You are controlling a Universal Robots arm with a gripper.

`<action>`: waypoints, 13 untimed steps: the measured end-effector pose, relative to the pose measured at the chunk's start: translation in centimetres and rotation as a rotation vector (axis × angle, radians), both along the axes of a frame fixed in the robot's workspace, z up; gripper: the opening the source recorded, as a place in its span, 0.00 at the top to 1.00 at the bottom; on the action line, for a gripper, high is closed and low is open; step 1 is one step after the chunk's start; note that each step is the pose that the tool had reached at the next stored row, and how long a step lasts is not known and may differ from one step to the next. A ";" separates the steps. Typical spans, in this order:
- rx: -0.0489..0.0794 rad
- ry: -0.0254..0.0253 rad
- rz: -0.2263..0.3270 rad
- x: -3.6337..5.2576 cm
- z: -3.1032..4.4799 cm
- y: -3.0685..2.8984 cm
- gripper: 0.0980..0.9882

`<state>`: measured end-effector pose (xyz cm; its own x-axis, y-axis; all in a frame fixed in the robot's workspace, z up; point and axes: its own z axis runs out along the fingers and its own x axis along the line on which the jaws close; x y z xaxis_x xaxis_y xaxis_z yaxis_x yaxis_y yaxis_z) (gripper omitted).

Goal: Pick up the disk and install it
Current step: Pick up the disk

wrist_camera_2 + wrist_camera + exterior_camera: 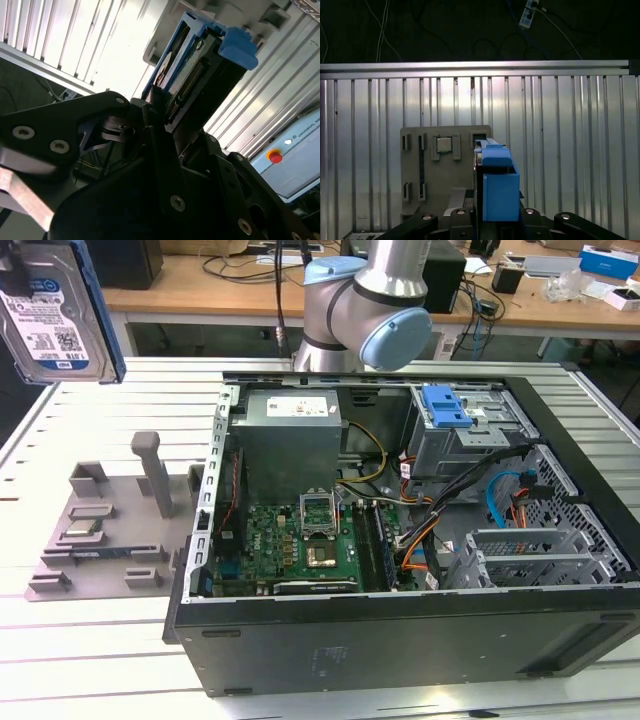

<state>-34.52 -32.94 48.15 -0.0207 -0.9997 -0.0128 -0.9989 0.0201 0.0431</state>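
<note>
One disk (52,310) hangs in the air at the far corner on the exterior view's left, well above the slatted metal table (90,400). Its labelled face is towards that camera, with the blue carrier frame along its edge. In the second wrist view the single gripper (162,107) is clamped on the disk (197,75). Its black fingers (152,122) press against the drive's flat sides, and the blue carrier end sticks out beyond them. In the first wrist view the disk (497,190) shows edge-on, rising from the gripper body.

One arm (365,300) stands at the far side of the table, behind one open computer case (400,640). The case lies on its side with the board showing. Inside it are one grey power supply (288,435) at the far side and one blue latch (446,406) on the drive cage towards the exterior view's right.

On the exterior view's left, beside the case, lies one grey fixture plate (140,545). It carries one upright post (153,472) and one small square processor chip (82,532). The first wrist view shows the same plate (445,175) on the table below the disk, with the one chip (444,145) seated in it.
</note>
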 end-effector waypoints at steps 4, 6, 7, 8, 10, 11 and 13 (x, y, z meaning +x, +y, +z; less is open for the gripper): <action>0.000 0.0000 0.000 0.00 1.00 0.00 0.70; 0.000 0.0001 0.000 0.00 2.37 0.00 0.70; 0.000 0.0001 0.000 0.00 2.69 0.00 0.70; 0.000 0.0001 0.000 0.00 2.93 0.00 0.70; 0.000 0.0000 0.000 0.00 3.57 0.00 0.70; 0.000 0.0000 0.000 0.00 3.79 0.00 0.70; 0.000 0.0001 0.000 0.00 4.26 0.00 0.70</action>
<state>-34.52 -32.94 52.41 -0.0207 -0.9997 -0.0128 -0.9989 0.0201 0.0431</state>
